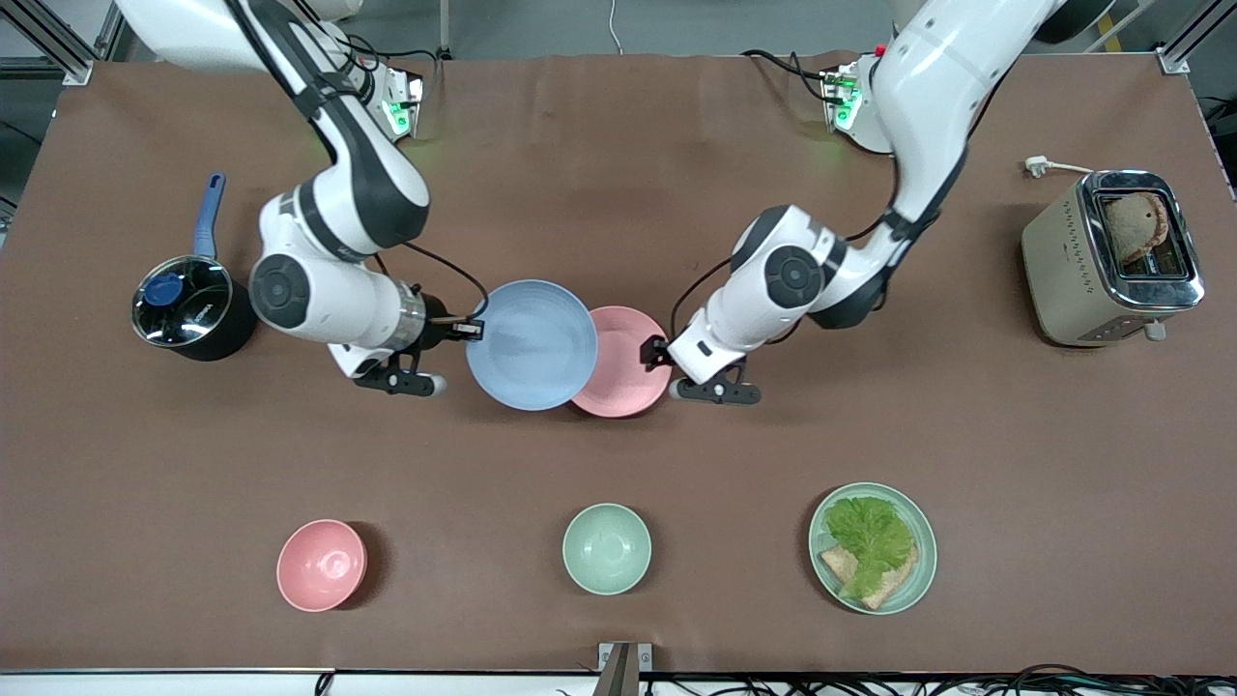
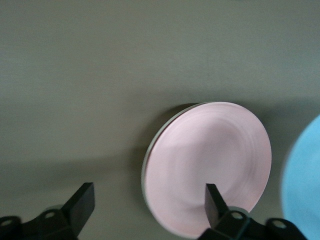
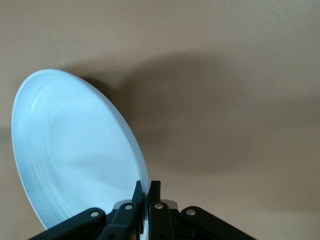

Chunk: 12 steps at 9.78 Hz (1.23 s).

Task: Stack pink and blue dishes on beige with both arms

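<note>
My right gripper [image 1: 475, 330] [image 3: 146, 192] is shut on the rim of the light blue plate [image 1: 532, 345] [image 3: 75, 150] and holds it tilted in the air, its edge overlapping the pale pink plate [image 1: 628, 367] [image 2: 210, 165] in the front view. The pink plate lies flat mid-table. A thin cream rim [image 2: 144, 172] peeks from under it, apparently the beige plate, otherwise hidden. My left gripper [image 1: 656, 351] [image 2: 149, 205] stands open at the pink plate's edge toward the left arm's end, holding nothing. The blue plate's edge [image 2: 305, 180] also shows in the left wrist view.
A black pot [image 1: 184, 311] with a blue handle stands toward the right arm's end, a toaster [image 1: 1111, 256] with bread toward the left arm's end. Nearer the front camera are a pink bowl [image 1: 322, 565], a mint bowl [image 1: 606, 548] and a mint plate [image 1: 918, 580] with lettuce and bread.
</note>
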Available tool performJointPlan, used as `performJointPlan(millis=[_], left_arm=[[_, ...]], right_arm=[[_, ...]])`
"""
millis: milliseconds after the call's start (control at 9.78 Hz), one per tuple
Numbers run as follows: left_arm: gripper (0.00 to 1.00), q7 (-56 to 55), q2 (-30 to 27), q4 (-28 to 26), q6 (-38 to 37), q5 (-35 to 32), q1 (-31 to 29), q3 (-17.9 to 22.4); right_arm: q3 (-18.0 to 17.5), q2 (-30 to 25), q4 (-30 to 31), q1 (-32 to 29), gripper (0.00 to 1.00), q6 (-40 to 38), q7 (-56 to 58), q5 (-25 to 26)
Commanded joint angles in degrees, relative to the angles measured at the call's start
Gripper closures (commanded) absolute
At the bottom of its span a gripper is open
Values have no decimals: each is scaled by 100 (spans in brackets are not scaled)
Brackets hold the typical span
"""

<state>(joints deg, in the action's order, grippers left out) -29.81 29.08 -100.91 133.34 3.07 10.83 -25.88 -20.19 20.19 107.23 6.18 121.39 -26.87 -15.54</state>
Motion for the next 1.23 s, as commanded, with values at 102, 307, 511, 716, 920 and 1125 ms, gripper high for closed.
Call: performJointPlan(millis=[102,307,511,716,920,1125], left_arm=[[0,175,-1621,-272,-1650,-148,-860,135],[0,921,-2237,-201,-2318,-140,-873,896],[0,1807,-2852,-201,-2714,-140,-873,1627],[0,2642,-3371,-201,-3075,-148,-925,2199],[0,3050,-3837,-218,-3479,-314,-943,2474],[0,3051,-4059,-245,-3586,-605,-943,2465]], right_arm=[[-476,492,158,269,98,1146,-634,42],[-521,827,184,515,97,1623,-828,42],[-530,899,455,569,97,2149,-846,42],[-539,1021,527,595,97,2380,-846,42],[-539,1031,509,517,67,2302,-820,42],[-521,917,492,490,0,2161,-802,59]])
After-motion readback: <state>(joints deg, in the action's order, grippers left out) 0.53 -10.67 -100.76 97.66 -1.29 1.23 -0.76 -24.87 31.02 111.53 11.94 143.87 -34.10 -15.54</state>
